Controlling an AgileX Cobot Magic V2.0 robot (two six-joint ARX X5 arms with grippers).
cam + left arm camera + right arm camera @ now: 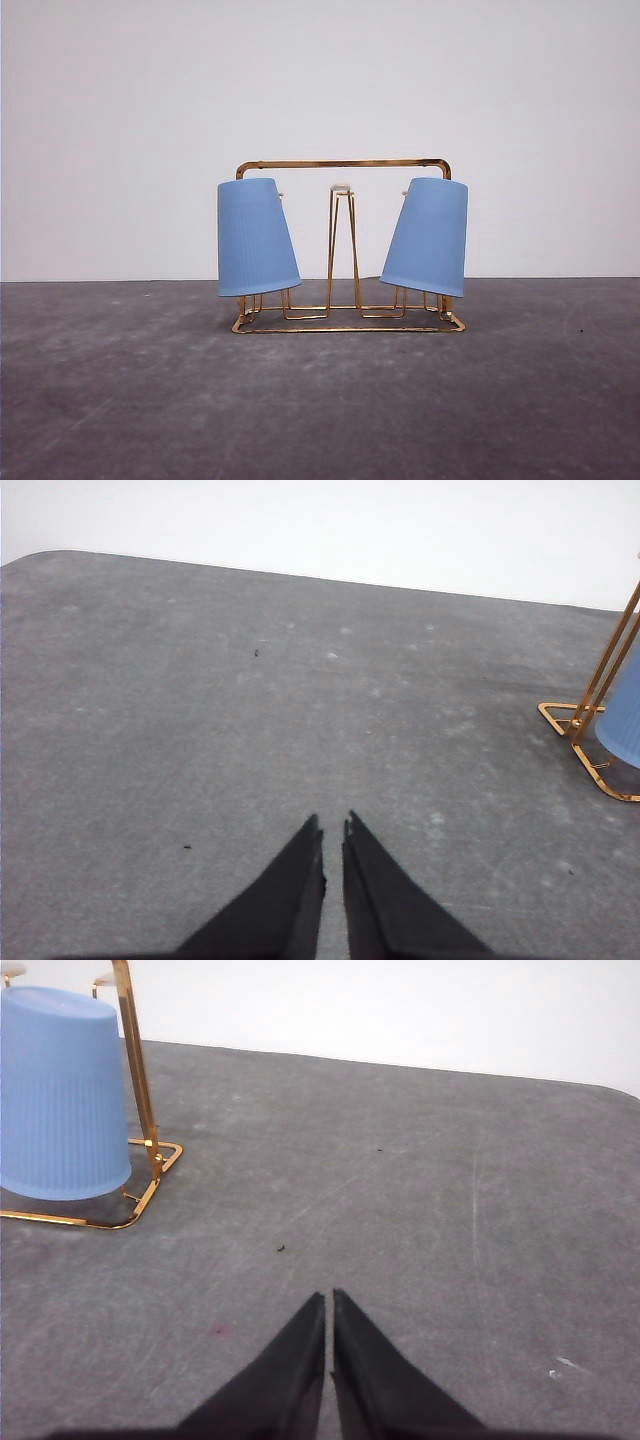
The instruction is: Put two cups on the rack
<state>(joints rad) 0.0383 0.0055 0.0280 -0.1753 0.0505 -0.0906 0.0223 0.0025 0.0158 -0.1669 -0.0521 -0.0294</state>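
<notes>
1. Cups, left (256, 237) and right (427, 236): inverted on rack (343, 164) prongs, mid-table (320, 400), leaning outward.
2. Probably light, thin, ribbed plastic; best gripped gently across the wall near the rim.
3. Left claw (332, 825) and right claw (329, 1295): pinched narrow, empty, above bare table.

A grey, mottled tabletop (120, 400) stretches back to a plain white wall. Standing directly on it is a gold wire rack (345, 245), its flat base loop resting on the surface. A few dark specks (281, 1248) dot the tabletop nearby.
</notes>
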